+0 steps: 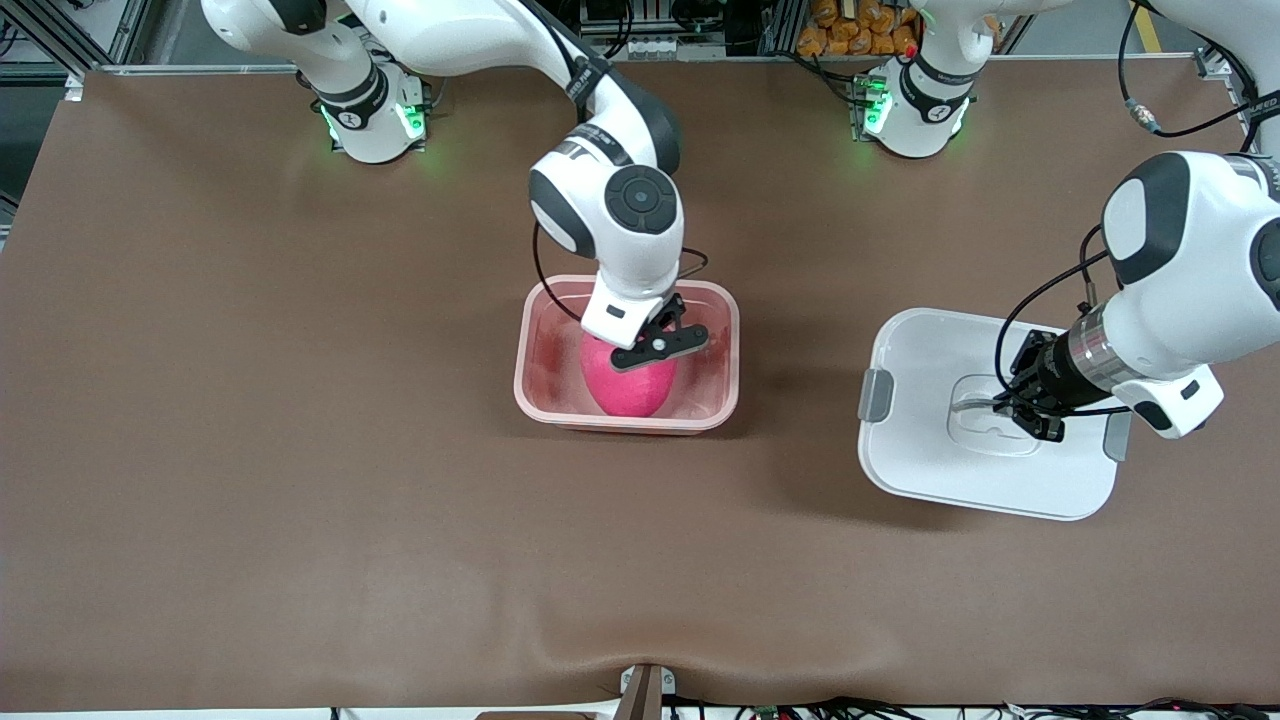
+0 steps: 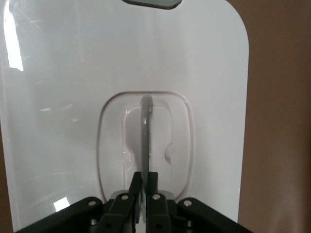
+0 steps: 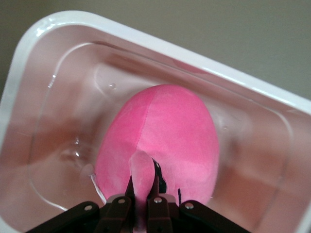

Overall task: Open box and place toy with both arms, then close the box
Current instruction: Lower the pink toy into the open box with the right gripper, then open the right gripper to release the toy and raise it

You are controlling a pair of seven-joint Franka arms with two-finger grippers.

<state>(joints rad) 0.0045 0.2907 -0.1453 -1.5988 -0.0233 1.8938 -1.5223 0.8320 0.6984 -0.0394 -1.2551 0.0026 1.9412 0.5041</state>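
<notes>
One tub, one lid, one toy, two pincers.
Right pincer [image 1: 655, 345] clamps the toy [image 1: 628, 385] inside the tub [image 1: 530, 375] beneath it; left pincer [image 1: 1010, 403] pinches the handle [image 2: 145, 136] of the lid [image 1: 920, 470] held up above the desk [image 1: 300, 450].

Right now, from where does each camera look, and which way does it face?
Front view: high across the table, facing both arms; shows tub, toy, lid.
Left wrist view: on the left wrist, looking down at the lid; left gripper shut on the handle.
Right wrist view: on the right wrist, looking into the tub; right gripper pinching the toy.
Shared: each wrist view's object also appears in the front view.
</notes>
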